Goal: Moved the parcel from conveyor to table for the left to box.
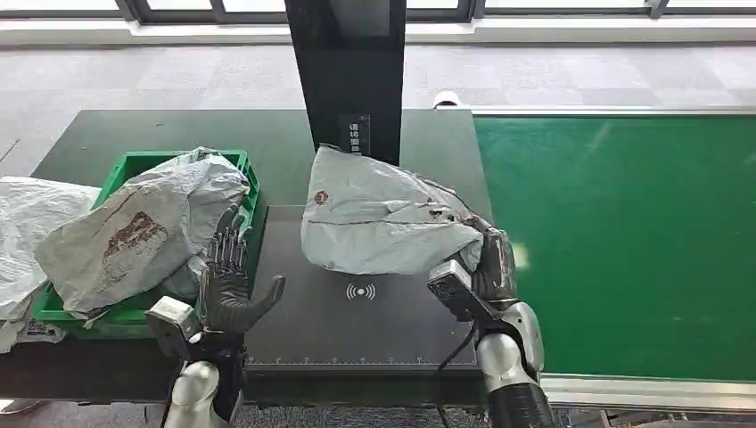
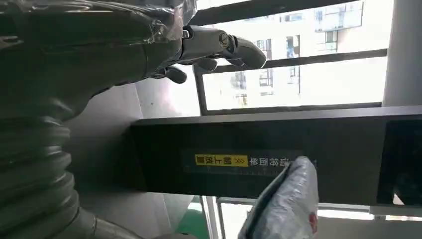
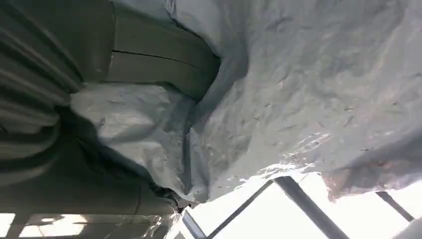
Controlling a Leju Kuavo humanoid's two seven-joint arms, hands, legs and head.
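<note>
We find the parcel [image 1: 379, 214], a crumpled grey plastic mailer with a small round red mark near its far left corner, over the far right part of the dark scanning plate [image 1: 357, 312], its far edge raised in front of the black upright column [image 1: 352, 71]; whether its underside rests on the plate we cannot tell. The right hand [image 1: 486, 259] grips the parcel at its near right end, the dark fingers buried in the wrinkled film; in the right wrist view the grey film [image 3: 308, 84] is bunched around the thick thumb [image 3: 159, 59]. The left hand [image 1: 230, 276] is empty, fingers spread and pointing away from the robot, thumb out to the right, at the near left edge of the plate and just beside the green box [image 1: 245, 174]. In the left wrist view the fingers [image 2: 219, 47] are extended and hold nothing, and a corner of the parcel [image 2: 288, 204] shows below the column's yellow label. The green box, on the left of the table [image 1: 267, 134], holds another crumpled grey mailer [image 1: 143, 232], and a paler bag [image 1: 27, 223] lies at the far left. The green conveyor belt [image 1: 624, 241] runs along the right.
</note>
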